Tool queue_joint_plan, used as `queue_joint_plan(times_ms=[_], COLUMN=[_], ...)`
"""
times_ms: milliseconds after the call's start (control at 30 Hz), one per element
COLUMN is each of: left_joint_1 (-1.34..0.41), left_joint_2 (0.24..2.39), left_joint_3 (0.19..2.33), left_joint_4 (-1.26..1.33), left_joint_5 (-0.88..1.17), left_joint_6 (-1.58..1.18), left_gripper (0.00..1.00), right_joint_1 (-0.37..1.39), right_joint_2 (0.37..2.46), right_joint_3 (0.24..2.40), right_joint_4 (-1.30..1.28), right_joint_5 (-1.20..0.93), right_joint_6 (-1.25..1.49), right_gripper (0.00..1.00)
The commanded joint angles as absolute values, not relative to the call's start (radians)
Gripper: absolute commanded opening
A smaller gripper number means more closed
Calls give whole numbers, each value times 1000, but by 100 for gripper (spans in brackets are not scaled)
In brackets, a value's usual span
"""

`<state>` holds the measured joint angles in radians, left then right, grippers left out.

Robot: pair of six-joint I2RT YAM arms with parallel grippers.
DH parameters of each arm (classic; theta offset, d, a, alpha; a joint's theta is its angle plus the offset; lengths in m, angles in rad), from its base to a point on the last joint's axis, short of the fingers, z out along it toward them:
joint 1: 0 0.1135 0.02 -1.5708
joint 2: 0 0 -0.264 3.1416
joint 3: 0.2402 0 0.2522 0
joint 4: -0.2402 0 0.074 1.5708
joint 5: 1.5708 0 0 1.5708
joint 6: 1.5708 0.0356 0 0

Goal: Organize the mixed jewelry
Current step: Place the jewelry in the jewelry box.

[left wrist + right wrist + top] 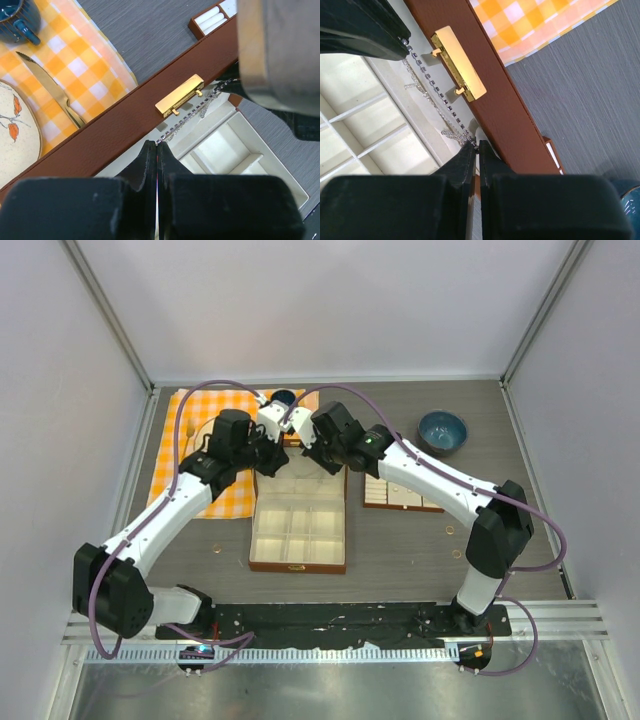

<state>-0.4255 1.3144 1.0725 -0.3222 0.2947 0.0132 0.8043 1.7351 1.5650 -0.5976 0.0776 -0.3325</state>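
Grey table [400, 550], open jewelry box [298, 566].
Left gripper [157, 144] and right gripper [476, 145] pinch closed on opposite ends of silver chain necklace [436, 89].

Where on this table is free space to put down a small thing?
Free: the table between the brown box and the right arm's base, tiny rings lie near that arm; also the corner beyond the blue bowl. Crowded: the box's far edge, where the left gripper and right gripper pinch the silver chain.
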Motion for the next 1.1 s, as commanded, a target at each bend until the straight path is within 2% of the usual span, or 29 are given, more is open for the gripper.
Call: queue_joint_plan(times_ms=[0, 267, 567, 1067], left_joint_1=[-428, -436, -448, -462], left_joint_2=[1319, 1324, 1331, 1327], left_joint_3=[1066, 1065, 1066, 1075], left_joint_4=[-270, -261, -258, -256], left_joint_5=[253, 249, 241, 262], left_joint_6=[40, 43, 48, 34], left_gripper=[0, 0, 0, 0], right_joint_1=[798, 796, 796, 796], right_joint_2=[1738, 1738, 1736, 1724], right_joint_3=[1562, 1562, 1568, 1565], right_joint_4=[-584, -586, -587, -589], right_joint_5=[137, 163, 173, 134], right_joint_6=[-311, -298, -288, -278], right_gripper=[5, 9, 18, 19])
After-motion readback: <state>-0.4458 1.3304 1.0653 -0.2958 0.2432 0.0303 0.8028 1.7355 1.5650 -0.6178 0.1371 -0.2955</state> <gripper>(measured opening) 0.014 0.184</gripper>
